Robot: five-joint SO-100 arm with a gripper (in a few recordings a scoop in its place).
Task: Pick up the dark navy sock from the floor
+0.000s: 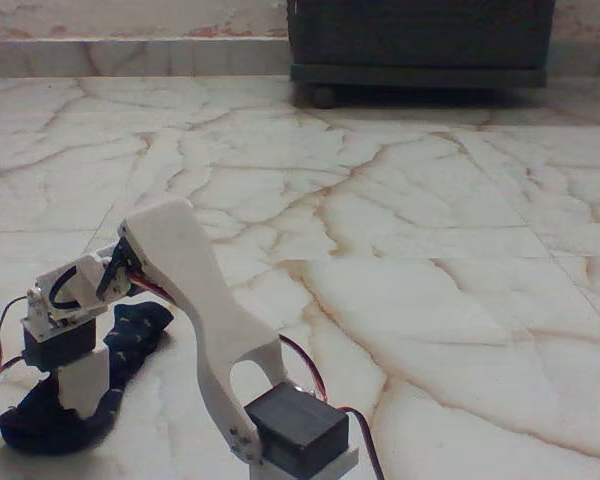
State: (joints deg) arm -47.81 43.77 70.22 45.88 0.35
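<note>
Here, in the fixed view, is what lies before you. Item one: the floor (pixel 430 250), glossy cream-white marble tiles with reddish-brown veins and thin grout lines, running from the near edge back to a low step or skirting along the far wall. Item two: the dark navy sock (pixel 130 335), soft fabric with small pale dots, lying on the floor at the lower left; one end rises beside the arm's wrist, and the other end spreads low towards the bottom left corner, where it bunches into a darker heap. Item three: your arm, white printed links with black servo blocks, its base servo (pixel 295 428) at the bottom centre and its long white upper link (pixel 195 290) arching up and to the left, then folding down at the elbow. Red and black wires loop beside the base and at the left of the wrist. Item four: the pincer (pixel 80 385), pointing down at the lower left, its white finger standing directly in front of the sock's middle and reaching down to it; the sock shows on both sides of that finger. You cannot tell from here whether the jaws are apart or closed on the fabric. Item five: a dark cabinet (pixel 420 45) on small feet, standing on the floor at the top right, well apart from the arm.
</note>
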